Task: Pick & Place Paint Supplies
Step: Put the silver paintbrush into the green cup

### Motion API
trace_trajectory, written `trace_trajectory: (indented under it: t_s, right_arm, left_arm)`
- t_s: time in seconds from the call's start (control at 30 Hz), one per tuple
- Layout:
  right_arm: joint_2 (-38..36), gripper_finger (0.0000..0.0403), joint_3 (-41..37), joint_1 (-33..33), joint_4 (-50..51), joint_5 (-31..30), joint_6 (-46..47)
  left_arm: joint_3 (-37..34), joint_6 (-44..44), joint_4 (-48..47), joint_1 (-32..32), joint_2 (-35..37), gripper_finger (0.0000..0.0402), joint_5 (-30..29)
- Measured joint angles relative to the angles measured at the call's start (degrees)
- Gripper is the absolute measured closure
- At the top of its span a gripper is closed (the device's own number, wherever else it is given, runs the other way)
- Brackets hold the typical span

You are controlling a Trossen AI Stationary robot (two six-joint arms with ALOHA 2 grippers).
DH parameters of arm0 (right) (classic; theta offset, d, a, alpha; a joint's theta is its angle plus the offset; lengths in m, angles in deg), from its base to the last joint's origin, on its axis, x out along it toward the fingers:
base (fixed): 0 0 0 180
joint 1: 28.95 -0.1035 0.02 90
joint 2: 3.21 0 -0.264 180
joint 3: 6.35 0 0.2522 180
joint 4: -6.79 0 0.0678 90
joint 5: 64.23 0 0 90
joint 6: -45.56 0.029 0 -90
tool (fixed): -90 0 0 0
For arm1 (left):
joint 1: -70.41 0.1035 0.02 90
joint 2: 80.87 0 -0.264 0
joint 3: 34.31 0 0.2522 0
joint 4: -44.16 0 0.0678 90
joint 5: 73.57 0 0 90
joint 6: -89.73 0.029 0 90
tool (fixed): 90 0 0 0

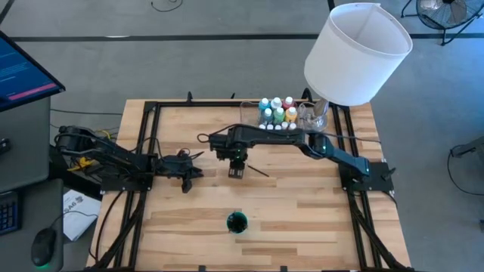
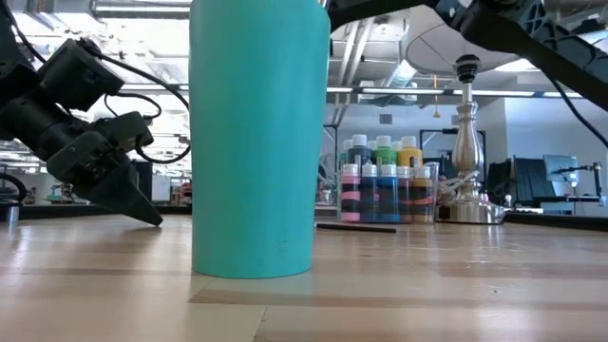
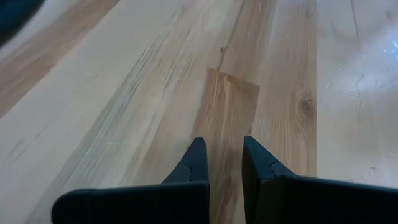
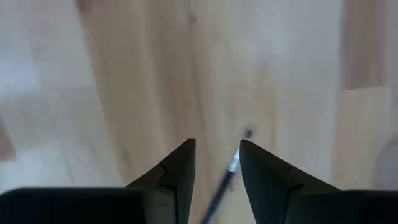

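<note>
A thin dark-handled brush [image 1: 259,172] lies flat on the wooden table near its middle, and it shows in the low view as a dark line [image 2: 356,228]. My right gripper [image 1: 236,172] hangs over the brush's left end, pointing down. Its fingers are a little apart, and the brush [image 4: 231,167] shows in the gap between them [image 4: 216,155], with space on both sides. The low view hides this gripper behind the teal cup. Paint bottles [image 1: 278,112] stand in a clear tray at the far side. My left gripper [image 1: 190,172] waits at the left, shut [image 3: 224,155], slanting down close over the boards [image 2: 142,209].
A tall teal cup [image 1: 237,222] stands upright near the front edge, in front of the right gripper. A lamp with a big white shade [image 1: 355,53] and a metal foot [image 2: 465,180] stands at the far right beside the tray. Black frame rails run along the table's sides.
</note>
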Motion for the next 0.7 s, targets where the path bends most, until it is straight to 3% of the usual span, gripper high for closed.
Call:
trace_trajectory:
  t_s: [0.7]
  right_arm:
    - [3.9,0.0285,0.1,2.1,2.1,-1.8,0.5]
  left_arm:
    - [0.0,0.2,0.1,-0.1,0.0,0.0402,0.0]
